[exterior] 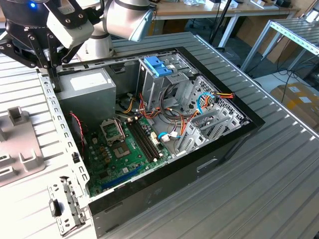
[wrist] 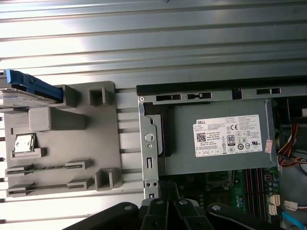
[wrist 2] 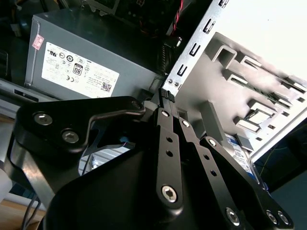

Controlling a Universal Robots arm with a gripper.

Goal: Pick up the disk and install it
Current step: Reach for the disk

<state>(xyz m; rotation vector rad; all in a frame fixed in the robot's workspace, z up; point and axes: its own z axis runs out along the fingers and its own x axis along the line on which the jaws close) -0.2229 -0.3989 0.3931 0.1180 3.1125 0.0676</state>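
Observation:
The disk (wrist: 29,89), a dark flat drive in a bright blue carrier with a blue tab, rests at one end of a grey fixture plate (wrist: 62,143) beside the computer case in the first wrist view. A sliver of the disk (wrist 2: 238,151) shows behind the gripper's links in the second wrist view. My black gripper (wrist 2: 165,95) hangs above the case's rear edge, between the fixture plate and the power supply, some way from the disk. Its fingers lie together, shut on nothing. In the exterior view the gripper (exterior: 47,59) is at the upper left.
The open computer case (exterior: 219,149) lies on a ribbed metal table. Inside are a grey power supply (wrist: 216,139) with a white label, a green motherboard (exterior: 124,149), cables and a drive cage with a paler blue bracket (exterior: 158,64). The fixture plate (exterior: 20,144) lies at the exterior view's left.

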